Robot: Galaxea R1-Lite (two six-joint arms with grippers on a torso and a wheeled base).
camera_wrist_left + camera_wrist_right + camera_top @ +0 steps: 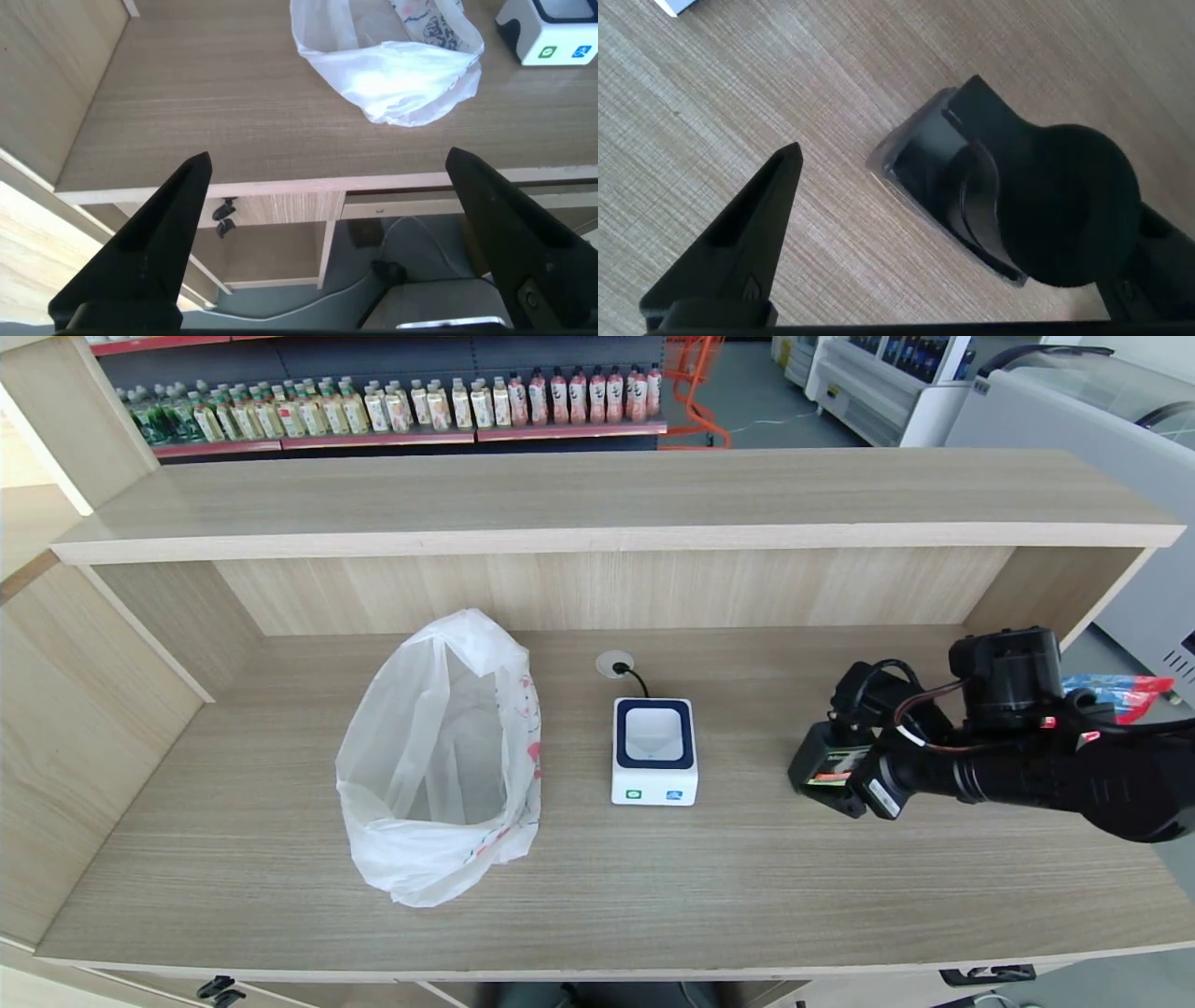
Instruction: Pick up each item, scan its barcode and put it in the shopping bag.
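Between the spread fingers [738,252] of the right end effector [881,119], a dark box [920,173].

The counter [747,887] is a long top of light wood with a wood wall at the back and at both ends. A white plastic shopping bag [439,775] stands on it, left of the middle, with its mouth open to the top. Just right of the bag sits a small white scanner [654,751] with a dark blue frame. A black cable [639,683] runs from the scanner to a round hole [613,663] in the wood behind it. Well apart to the right, a dark packet [920,168] lies flat on the wood. At the far right end is a blue and red packet [1125,693].
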